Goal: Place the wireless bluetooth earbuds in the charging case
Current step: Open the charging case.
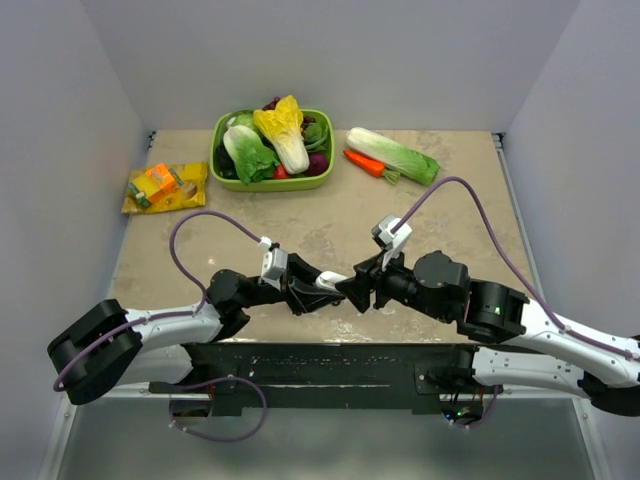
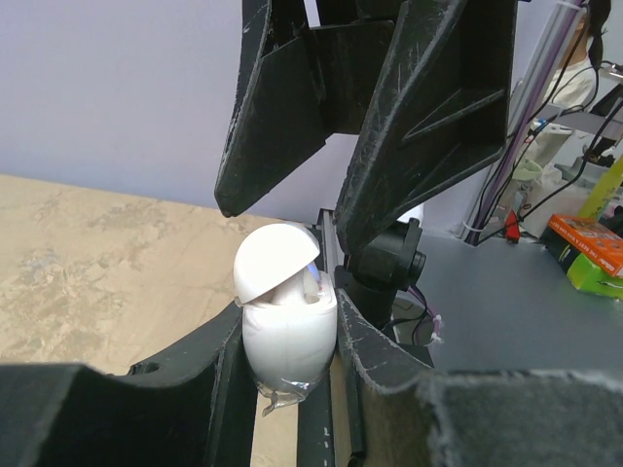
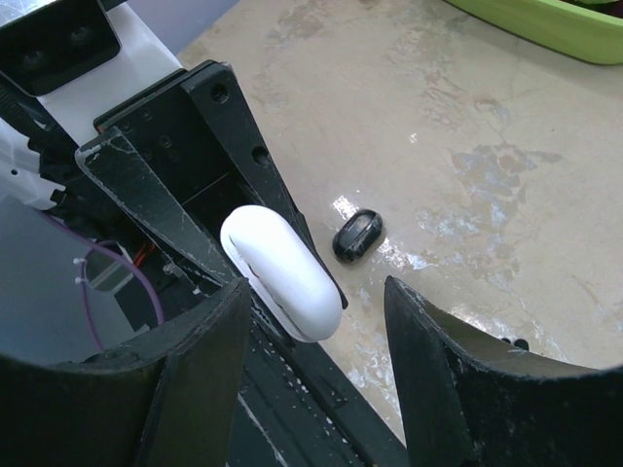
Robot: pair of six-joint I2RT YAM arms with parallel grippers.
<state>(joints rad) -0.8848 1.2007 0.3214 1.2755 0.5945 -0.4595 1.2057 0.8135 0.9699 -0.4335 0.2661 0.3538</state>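
A white charging case stands upright between the fingers of my left gripper, which is shut on it. Its domed lid is tipped partly open. In the top view the left gripper and right gripper meet tip to tip above the table's near middle. My right gripper is open just above the case, holding nothing. One black object lies on the table beside the case. I cannot tell whether a bud sits inside the case.
A green bowl of vegetables stands at the back centre. To its right lie a cabbage and a carrot. Snack packets lie back left. A black base plate runs along the near edge.
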